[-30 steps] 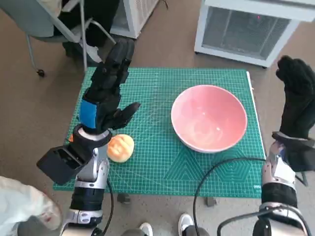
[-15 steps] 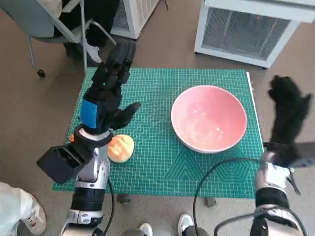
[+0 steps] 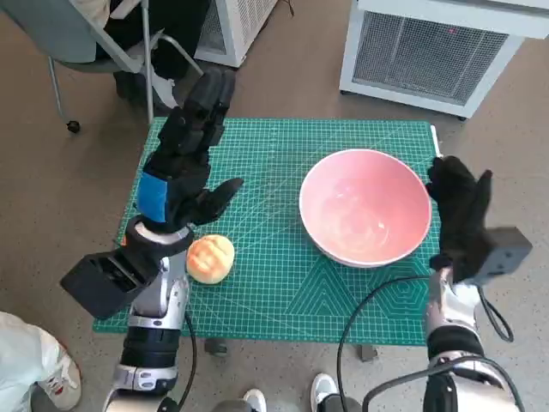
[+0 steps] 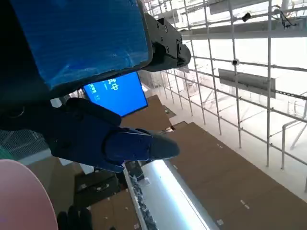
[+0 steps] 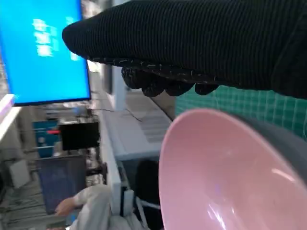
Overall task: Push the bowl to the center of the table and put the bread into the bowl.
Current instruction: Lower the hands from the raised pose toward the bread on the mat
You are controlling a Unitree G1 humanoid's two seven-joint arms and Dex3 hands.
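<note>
At the lower edge of the head view, two white shoe tips showed between the robot's forearms, and a pale sleeve with a red-trimmed shoe sat in the lower left corner. A black cable looped over the near edge of the green cutting mat, which carried a white printed grid; small lettering near its lower right corner was too small to read.

The bread lay on the mat at lower left, just below the left hand, which hung above the mat with fingers apart, holding nothing; its blue tape showed plainly.

The pink bowl stood right of the mat's center, empty. The right hand was right beside the bowl's right rim, fingers spread and empty; whether it touched the rim could not be told. In the right wrist view the glove's fingers hovered close over the bowl's rim.

Farther off, a chair stood at upper left and two white grilled units at the top. A blue screen bore writing too blurred to read.
</note>
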